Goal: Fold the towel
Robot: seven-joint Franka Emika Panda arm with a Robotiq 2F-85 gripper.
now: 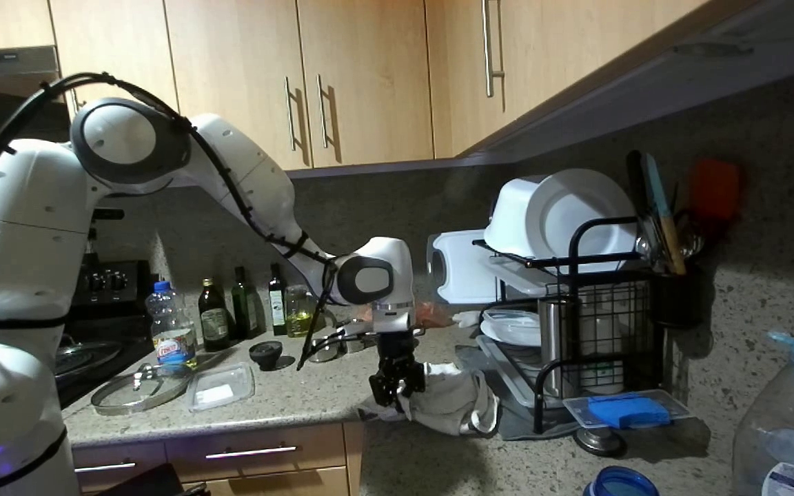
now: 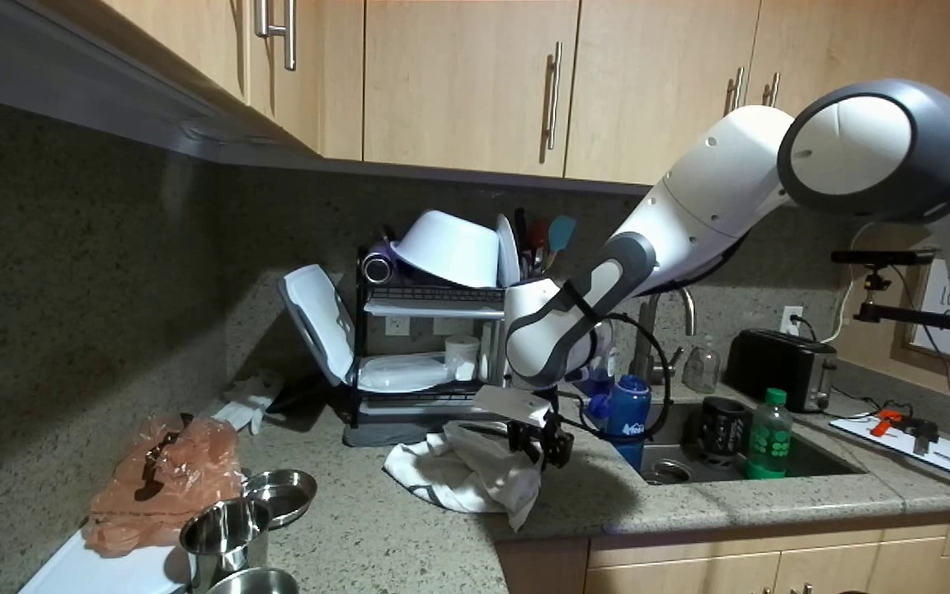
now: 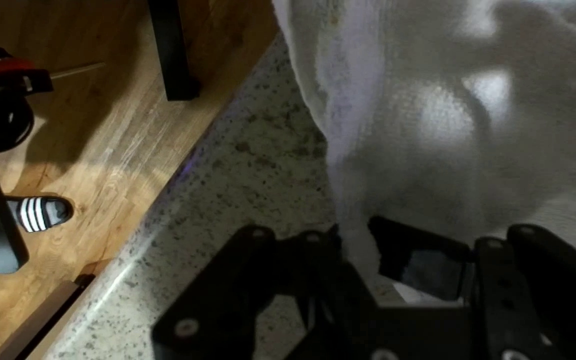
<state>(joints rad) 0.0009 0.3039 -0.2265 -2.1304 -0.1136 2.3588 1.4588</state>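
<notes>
The towel is a crumpled white-grey cloth on the counter beside the dish rack; it shows in both exterior views. My gripper points down at the towel's side near the counter's front edge, and it also shows in the other exterior view. There the towel rises from the counter to the fingers and a corner hangs below them. In the wrist view the towel fills the upper right, and its edge runs between the fingertips of the gripper. The fingers are shut on that edge. The towel's underside is hidden.
A black dish rack with dishes stands behind the towel. The counter edge is close to the gripper. A sink, a blue bottle, metal cups and an orange plastic bag stand around.
</notes>
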